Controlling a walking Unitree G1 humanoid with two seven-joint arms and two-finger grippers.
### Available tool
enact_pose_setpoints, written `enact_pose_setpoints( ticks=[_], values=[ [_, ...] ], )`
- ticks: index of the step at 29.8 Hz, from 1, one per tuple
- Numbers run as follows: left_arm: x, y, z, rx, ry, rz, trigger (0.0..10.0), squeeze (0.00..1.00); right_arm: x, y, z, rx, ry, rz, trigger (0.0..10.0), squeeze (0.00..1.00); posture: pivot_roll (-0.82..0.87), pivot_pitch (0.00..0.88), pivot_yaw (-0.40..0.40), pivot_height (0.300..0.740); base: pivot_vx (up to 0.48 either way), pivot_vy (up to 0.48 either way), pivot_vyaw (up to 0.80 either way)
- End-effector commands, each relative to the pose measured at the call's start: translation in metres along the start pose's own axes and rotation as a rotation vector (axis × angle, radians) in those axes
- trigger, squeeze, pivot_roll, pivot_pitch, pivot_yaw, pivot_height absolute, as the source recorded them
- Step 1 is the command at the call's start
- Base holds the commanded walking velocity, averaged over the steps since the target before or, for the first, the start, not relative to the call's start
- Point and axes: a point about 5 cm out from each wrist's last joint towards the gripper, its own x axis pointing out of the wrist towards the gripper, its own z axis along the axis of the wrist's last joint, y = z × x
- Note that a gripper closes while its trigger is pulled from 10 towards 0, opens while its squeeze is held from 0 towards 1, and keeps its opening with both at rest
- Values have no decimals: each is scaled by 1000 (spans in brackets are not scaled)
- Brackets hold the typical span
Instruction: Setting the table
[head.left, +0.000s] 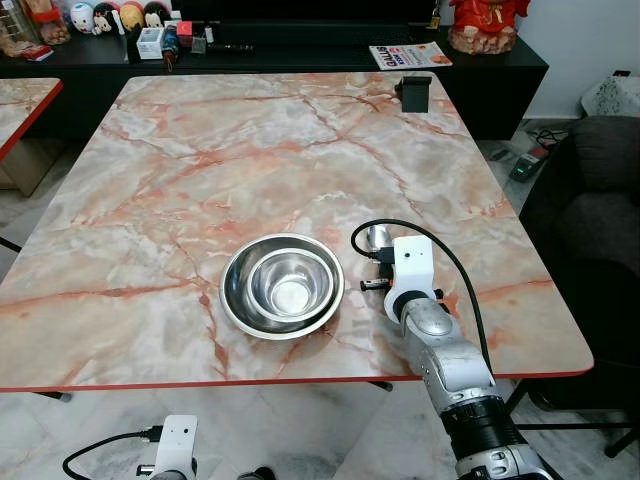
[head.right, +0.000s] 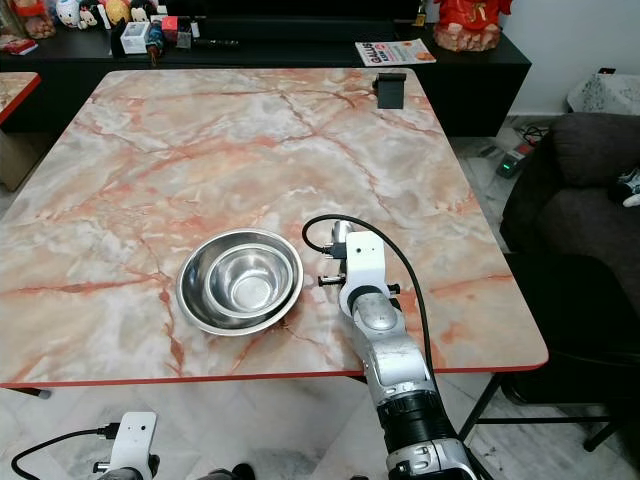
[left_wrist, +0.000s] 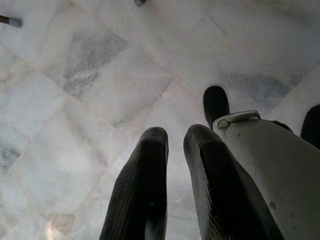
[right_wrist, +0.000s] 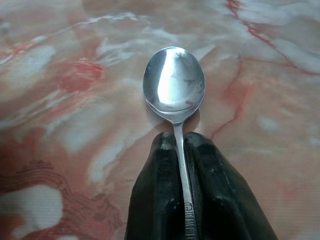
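**Spoon held over the bench beside the nested bowls**

The right claw (right_wrist: 180, 142) is shown closed on the handle of a metal spoon (right_wrist: 174, 80); the handle is pinched between the two black fingers (right_wrist: 155, 200), and the spoon's bowl projects beyond the fingertips, concave side up. In the right wrist view the spoon is seen just above the bench (head.left: 250, 150), its shadow falling directly beneath it; whether it touches the surface cannot be told. In the left eye view the spoon's bowl (head.left: 378, 238) is seen beyond the white wrist housing, just beside the right rim of the bowls and apart from them.

Two steel bowls are nested, the smaller (head.left: 290, 282) inside the larger (head.left: 236, 296), and stand upright on the near half of the bench, about midway across. The bench top is of pink-veined marble with a red edge.

A small black box (head.left: 414, 92) stands near the far right corner of the bench. Behind the bench a dark sideboard (head.left: 500, 70) carries figurines, small boxes and a magazine (head.left: 408, 55). A dark sofa (head.left: 600, 200) is seen at the right.

The left claw (left_wrist: 172, 145) hangs below the bench edge over the pale marble floor (left_wrist: 90, 75), its fingers nearly together with a narrow gap and nothing held.
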Motion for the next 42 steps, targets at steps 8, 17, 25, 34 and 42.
enact_pose_setpoints(
  ticks=[8, 17, 25, 34, 42],
  values=[
    [-1, 2, -7, 10, 29, 8, 10000, 0, -1, -1, -5, -6, 17, -2, 10000, 1000, -58, 151, -10, 740, 0, 0, 0],
    [-1, 2, -7, 15, 27, 7, 10000, 0, -1, 2, -3, 1, 4, 7, 10000, 1000, -55, 155, -7, 740, 0, 0, 0],
    [-1, 2, -6, 16, 24, 7, 10000, 0, -2, 1, 18, -13, -121, -4, 10000, 0, -56, 151, -6, 740, 0, 0, 0],
    [-1, 2, -5, 17, 23, 5, 10000, 0, -4, -6, 36, -24, -232, -56, 10000, 0, -60, 149, -3, 740, 0, 0, 0],
    [0, 2, -2, 9, 6, 11, 10000, 0, -11, -12, 58, -63, -420, -132, 10000, 0, -58, 144, -4, 740, 0, 0, 0]
  ],
)
